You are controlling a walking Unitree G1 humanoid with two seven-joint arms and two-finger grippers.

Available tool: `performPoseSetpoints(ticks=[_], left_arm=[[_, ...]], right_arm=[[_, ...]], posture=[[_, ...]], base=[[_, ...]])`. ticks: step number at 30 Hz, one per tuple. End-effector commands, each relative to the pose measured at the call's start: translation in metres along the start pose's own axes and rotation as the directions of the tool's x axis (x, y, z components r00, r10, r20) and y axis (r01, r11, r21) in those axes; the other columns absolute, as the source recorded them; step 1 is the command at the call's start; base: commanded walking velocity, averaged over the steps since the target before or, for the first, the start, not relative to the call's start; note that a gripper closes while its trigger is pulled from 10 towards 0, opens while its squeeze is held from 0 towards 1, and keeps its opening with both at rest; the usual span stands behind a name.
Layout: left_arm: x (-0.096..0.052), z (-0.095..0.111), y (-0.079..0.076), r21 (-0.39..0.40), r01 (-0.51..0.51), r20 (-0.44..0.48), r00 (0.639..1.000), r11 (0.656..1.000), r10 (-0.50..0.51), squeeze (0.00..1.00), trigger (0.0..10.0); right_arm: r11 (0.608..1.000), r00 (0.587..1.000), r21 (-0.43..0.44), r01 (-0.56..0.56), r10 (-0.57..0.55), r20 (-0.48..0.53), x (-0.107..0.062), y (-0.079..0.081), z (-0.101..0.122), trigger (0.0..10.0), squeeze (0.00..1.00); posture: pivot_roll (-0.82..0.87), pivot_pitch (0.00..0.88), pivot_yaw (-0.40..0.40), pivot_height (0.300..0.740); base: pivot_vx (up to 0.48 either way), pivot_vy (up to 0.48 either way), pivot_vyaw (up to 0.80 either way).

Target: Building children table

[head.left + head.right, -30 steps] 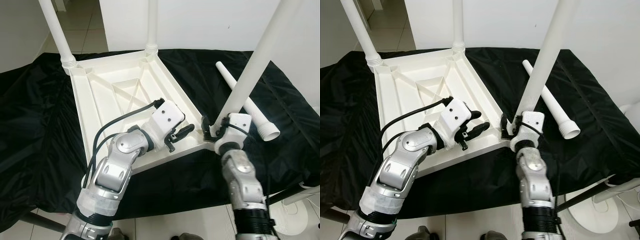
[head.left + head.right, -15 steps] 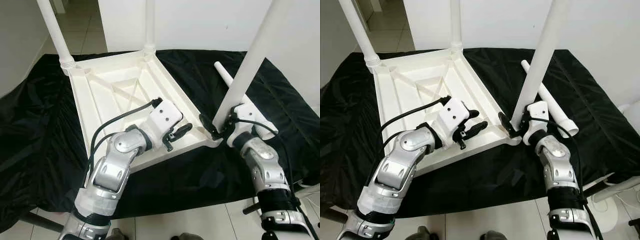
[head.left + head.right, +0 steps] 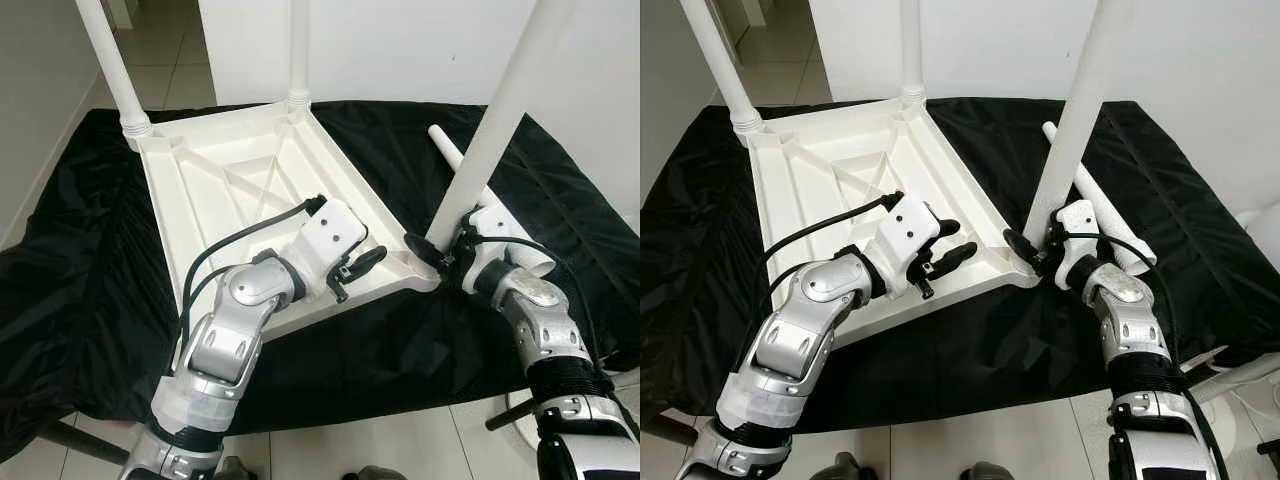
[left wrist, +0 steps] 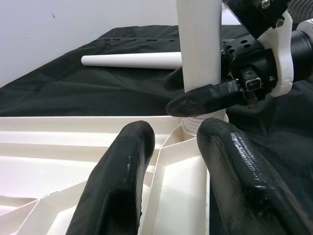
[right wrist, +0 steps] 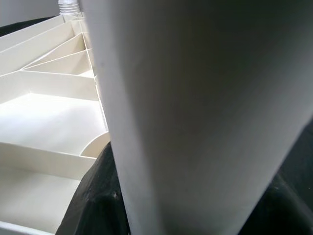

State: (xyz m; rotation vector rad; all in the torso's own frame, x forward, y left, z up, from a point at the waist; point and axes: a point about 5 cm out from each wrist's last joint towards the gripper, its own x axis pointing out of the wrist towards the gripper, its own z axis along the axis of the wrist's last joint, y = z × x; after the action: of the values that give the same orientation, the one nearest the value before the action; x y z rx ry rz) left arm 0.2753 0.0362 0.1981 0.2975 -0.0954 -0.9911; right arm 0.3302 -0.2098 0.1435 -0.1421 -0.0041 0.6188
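The white plastic tabletop (image 3: 200, 205) lies upside down on a black cloth. Two white legs (image 3: 113, 70) (image 3: 298, 45) stand in its far corners. A third leg (image 3: 500, 115) stands nearly upright at the near right corner socket (image 4: 201, 122), and my right gripper (image 3: 440, 250) is shut on its base. My left gripper (image 3: 355, 265) hovers above the tabletop by that corner. Its fingers (image 4: 122, 176) are open, above the ribs. A fourth leg (image 4: 132, 60) lies loose on the cloth to the right, partly behind the held one.
The black cloth (image 3: 80, 290) hangs over the front edge, with tiled floor (image 3: 350, 450) below. A white wall (image 3: 400, 50) stands close behind. A white round base (image 3: 1180, 415) and a dark bar sit on the floor at the lower right.
My right arm has swung out to the right, still holding the leg. The leg has tipped more upright at the corner. The left gripper has stayed put.
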Motion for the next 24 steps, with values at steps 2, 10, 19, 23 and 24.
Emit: performPoseSetpoints(ticks=[2,10,19,23,24], left_arm=[[0.000,0.000,0.005,0.008,-0.109,-0.008,0.994,0.994,0.109,0.00,10.0],[0.000,0.000,0.004,0.010,-0.105,-0.007,0.994,0.994,0.105,0.00,10.0],[0.000,-0.001,0.002,0.009,-0.108,-0.013,0.994,0.994,0.108,0.00,10.0],[-0.001,-0.002,0.002,0.010,-0.114,-0.016,0.993,0.993,0.114,0.00,10.0],[-0.001,-0.003,0.002,0.011,-0.115,-0.018,0.993,0.993,0.116,0.00,10.0]], right_arm=[[0.998,0.998,0.064,-0.013,0.016,-0.054,-0.002,0.008,-0.020,5.2,0.00],[0.993,0.997,0.097,0.061,-0.056,-0.049,0.000,0.014,-0.026,10.0,0.00],[0.946,0.955,0.135,0.294,-0.286,-0.077,0.011,0.028,-0.023,10.0,0.00],[0.882,0.897,0.168,0.440,-0.423,-0.131,0.015,0.042,-0.027,10.0,0.00],[0.842,0.858,0.169,0.512,-0.491,-0.150,0.016,0.047,-0.028,10.0,0.00]], posture=[[-0.08,0.000,-0.011,0.740],[-0.09,0.000,-0.012,0.740],[-0.09,0.000,-0.022,0.740],[-0.08,0.000,-0.022,0.740],[-0.08,0.000,-0.023,0.740]], base=[[0.000,0.000,0.00],[0.000,0.000,0.00],[0.000,0.000,0.00],[0.000,0.000,0.00],[0.000,0.000,0.00]])
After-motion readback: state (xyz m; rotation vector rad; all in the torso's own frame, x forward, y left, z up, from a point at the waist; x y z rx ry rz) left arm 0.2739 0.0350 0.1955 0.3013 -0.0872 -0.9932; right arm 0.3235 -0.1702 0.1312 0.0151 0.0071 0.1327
